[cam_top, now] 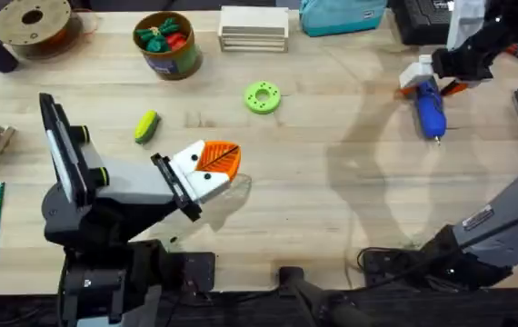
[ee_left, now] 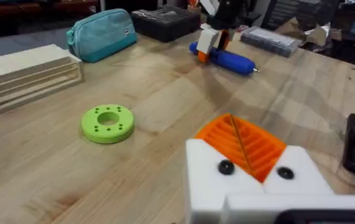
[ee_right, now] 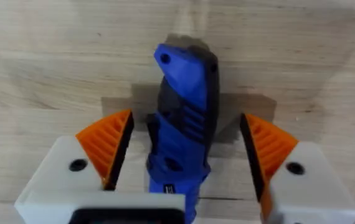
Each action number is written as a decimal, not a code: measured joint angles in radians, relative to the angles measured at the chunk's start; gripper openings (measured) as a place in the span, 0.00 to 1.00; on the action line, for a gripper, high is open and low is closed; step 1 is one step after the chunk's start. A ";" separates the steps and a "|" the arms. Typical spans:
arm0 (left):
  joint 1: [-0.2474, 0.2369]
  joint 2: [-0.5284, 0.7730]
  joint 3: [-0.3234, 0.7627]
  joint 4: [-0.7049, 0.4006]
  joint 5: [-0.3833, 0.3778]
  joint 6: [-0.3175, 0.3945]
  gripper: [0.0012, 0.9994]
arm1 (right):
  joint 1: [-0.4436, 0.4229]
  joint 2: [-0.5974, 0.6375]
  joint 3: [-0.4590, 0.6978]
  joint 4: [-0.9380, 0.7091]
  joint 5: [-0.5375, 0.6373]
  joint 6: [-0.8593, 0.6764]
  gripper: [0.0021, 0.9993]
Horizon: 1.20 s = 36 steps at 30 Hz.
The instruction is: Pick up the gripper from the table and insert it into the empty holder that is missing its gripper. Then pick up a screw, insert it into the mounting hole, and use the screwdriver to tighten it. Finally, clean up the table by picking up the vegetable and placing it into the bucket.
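Right gripper (ee_right: 184, 155) sits at the far right of the table, over the butt end of the screwdriver (cam_top: 430, 111). Its ribbed orange pads (ee_right: 109, 146) stand wide apart on white blocky mounts, the fat blue barrel between them with a clear gap on each side; not clamped. The barrel is smooth blue plastic with a dark grooved grip panel. It lies flat on the pale wood-grain table (cam_top: 332, 182), its thin metal tip pointing toward the near edge.

Left gripper (cam_top: 212, 166) rests low at centre-left. Its orange ribbed wedges meet along a single seam, so the jaws are closed on nothing. White mount below shows two dark screw heads.

The vegetable (cam_top: 146, 126), a yellow-green oblong, lies on the table beside the left arm. The bucket (cam_top: 167, 44), round with an orange-brown rim, stands at the far edge holding red and green toy pieces. A flat green ring disc (ee_left: 108, 123) with small holes lies mid-table.
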 joint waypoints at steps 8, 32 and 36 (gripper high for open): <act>0.000 0.000 0.000 0.000 0.000 0.000 0.00 | -0.006 0.013 0.014 0.010 0.028 -0.006 0.17; 0.000 0.000 0.000 0.000 0.000 0.000 0.00 | 0.070 -0.146 0.081 -0.144 0.013 0.004 0.02; 0.000 0.000 0.000 0.000 0.000 0.000 0.00 | 0.142 -0.296 0.097 -0.149 0.012 0.004 0.02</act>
